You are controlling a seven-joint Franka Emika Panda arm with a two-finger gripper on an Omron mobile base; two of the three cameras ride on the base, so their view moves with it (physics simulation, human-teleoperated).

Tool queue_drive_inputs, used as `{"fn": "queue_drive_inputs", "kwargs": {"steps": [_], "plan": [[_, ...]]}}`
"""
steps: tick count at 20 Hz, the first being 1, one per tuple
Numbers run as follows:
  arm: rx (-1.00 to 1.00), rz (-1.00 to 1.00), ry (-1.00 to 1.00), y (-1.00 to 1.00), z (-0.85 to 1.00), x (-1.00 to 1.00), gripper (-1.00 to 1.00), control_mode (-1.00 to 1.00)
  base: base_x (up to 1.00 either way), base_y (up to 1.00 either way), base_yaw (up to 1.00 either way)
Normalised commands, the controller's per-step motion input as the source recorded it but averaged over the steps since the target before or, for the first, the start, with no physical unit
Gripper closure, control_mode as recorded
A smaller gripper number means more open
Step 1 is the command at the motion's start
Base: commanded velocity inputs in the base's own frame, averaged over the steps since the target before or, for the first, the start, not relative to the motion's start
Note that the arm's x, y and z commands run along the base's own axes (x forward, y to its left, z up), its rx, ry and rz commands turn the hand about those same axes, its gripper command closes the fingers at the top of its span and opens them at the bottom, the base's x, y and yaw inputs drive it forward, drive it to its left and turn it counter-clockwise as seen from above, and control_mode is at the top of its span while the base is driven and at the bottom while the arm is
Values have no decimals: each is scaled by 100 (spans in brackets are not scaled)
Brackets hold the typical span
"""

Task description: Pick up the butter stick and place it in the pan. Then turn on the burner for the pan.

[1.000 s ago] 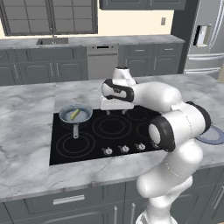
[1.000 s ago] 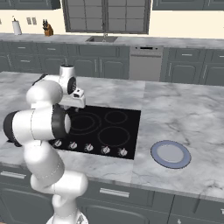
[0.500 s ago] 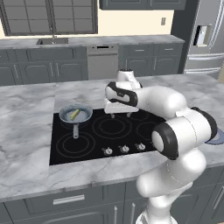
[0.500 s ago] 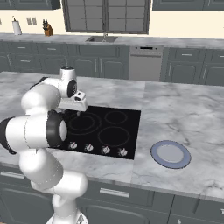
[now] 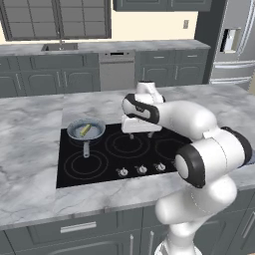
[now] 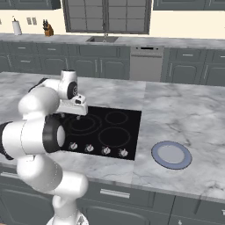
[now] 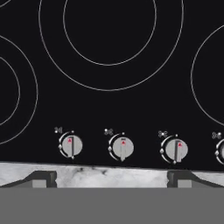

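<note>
The butter stick (image 5: 85,130) is lying inside the pan (image 5: 86,130), and the pan is sitting on the rear left zone of the black cooktop (image 5: 149,149), its short handle (image 5: 86,148) pointing toward the knob row. The arm is reaching out over the middle of the cooktop, with the claw (image 5: 140,134) hanging above the glass, well apart from the pan and to its right. In the hand view the two dark tips are showing far apart at the bottom corners, so the claw is spread and gripping nothing. That view is looking straight down at the front of the cooktop, where the grey knobs (image 7: 122,147) are lining up along the edge beside the marble worktop (image 7: 109,176). Well to the right of the cooktop, a blue-grey plate (image 6: 171,154) is resting on the worktop.
</note>
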Motion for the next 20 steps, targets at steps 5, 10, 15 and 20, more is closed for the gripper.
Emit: {"fn": "queue_drive_inputs", "kwargs": {"steps": [5, 10, 15, 20], "plan": [[0, 0, 1, -14, -12, -29, -100, -100, 0, 0, 0], [0, 0, 1, -7, -11, -14, -100, -100, 0, 0, 0], [0, 0, 0, -3, -13, -2, -100, -100, 0, 0, 0], [0, 0, 0, -3, -16, 0, -100, -100, 0, 0, 0]]}}
